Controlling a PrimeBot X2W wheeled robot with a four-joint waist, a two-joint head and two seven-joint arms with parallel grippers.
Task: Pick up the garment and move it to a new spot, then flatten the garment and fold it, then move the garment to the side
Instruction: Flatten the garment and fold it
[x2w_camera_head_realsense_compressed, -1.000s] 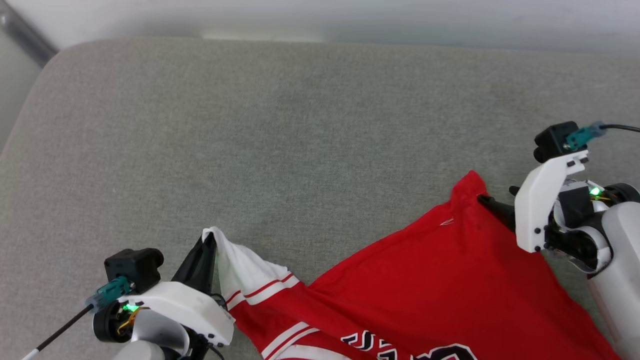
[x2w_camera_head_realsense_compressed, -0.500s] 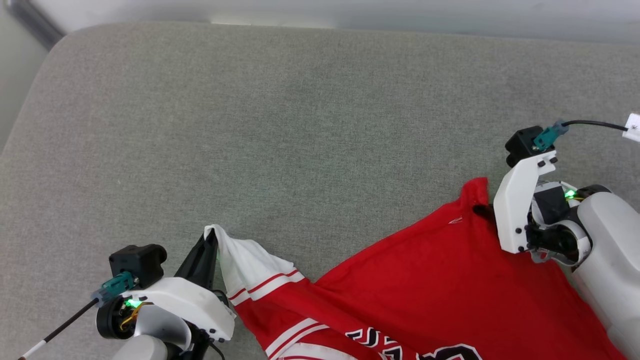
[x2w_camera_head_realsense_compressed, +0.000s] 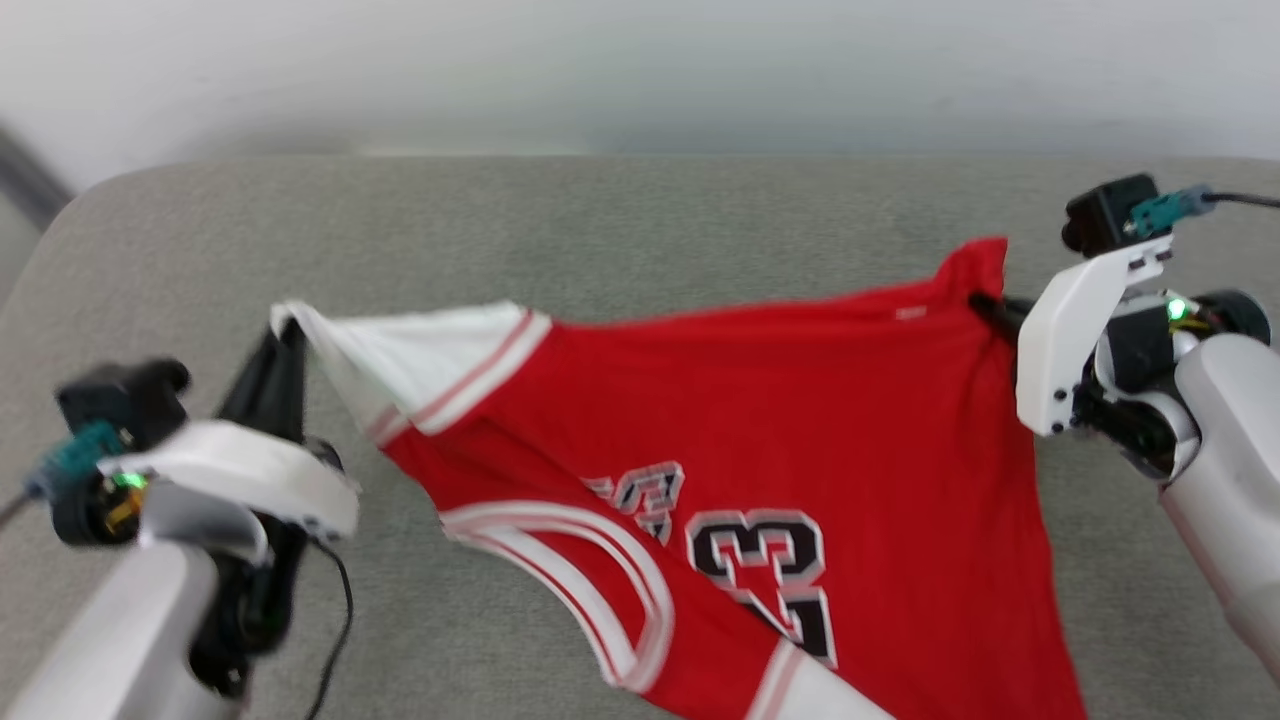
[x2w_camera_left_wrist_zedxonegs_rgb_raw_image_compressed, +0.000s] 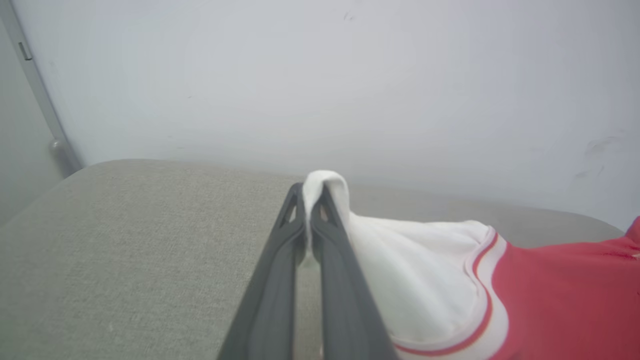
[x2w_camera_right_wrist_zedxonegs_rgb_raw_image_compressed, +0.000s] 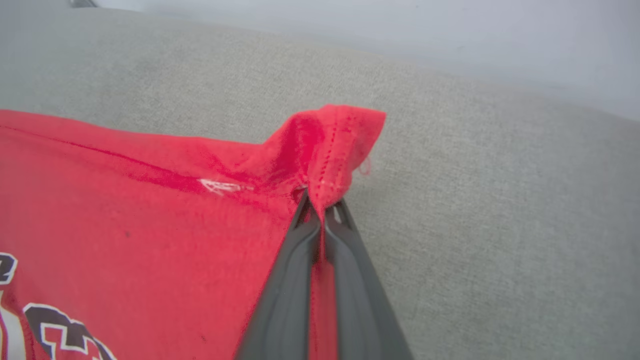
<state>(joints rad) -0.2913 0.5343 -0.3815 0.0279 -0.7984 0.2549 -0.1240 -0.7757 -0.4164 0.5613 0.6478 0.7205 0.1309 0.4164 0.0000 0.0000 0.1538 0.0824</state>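
Left gripper (x2w_camera_left_wrist_zedxonegs_rgb_raw_image_compressed: 311, 200) pinches the white sleeve, right gripper (x2w_camera_right_wrist_zedxonegs_rgb_raw_image_compressed: 322, 202) clamps the red hem corner — garment (x2w_camera_head_realsense_compressed: 760, 420) stretched between them over the grey cushion (x2w_camera_head_realsense_compressed: 600, 220).

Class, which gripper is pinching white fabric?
The left gripper: shut on the white sleeve of the garment. The right gripper pinches a red corner.

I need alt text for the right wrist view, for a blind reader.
The right gripper, two dark fingers, is shut on a bunched corner of the red soft-fabric garment, near a small white mark. The garment spreads left over a grey woven cushion.
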